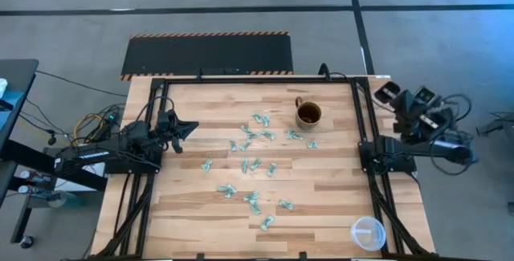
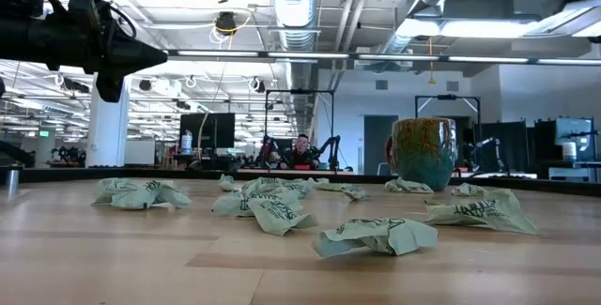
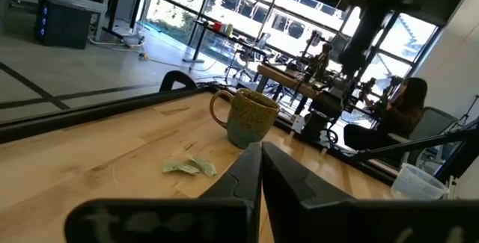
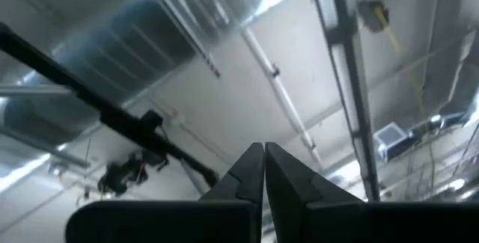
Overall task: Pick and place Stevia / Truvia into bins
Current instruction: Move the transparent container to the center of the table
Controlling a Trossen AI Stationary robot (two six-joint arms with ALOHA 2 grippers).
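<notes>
So w/ left gripper [image 1: 191, 127] jaws closed at the table's [image 1: 321, 189] left edge, sachets [image 1: 255, 165] strewn mid-table and the clear cup [image 1: 368, 232] by the right-hand corner opposite the mug [image 1: 308, 114], I'd open wide, drop flat on the nearest one; right gripper [image 4: 263, 153] in motion off-table, closed.

Mug [image 1: 308, 115] blocks far side (sachets [image 1: 253, 165] litter centre).

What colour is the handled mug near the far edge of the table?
The glazed ceramic mug is teal with mottled brown, clearest in the low view.
</notes>
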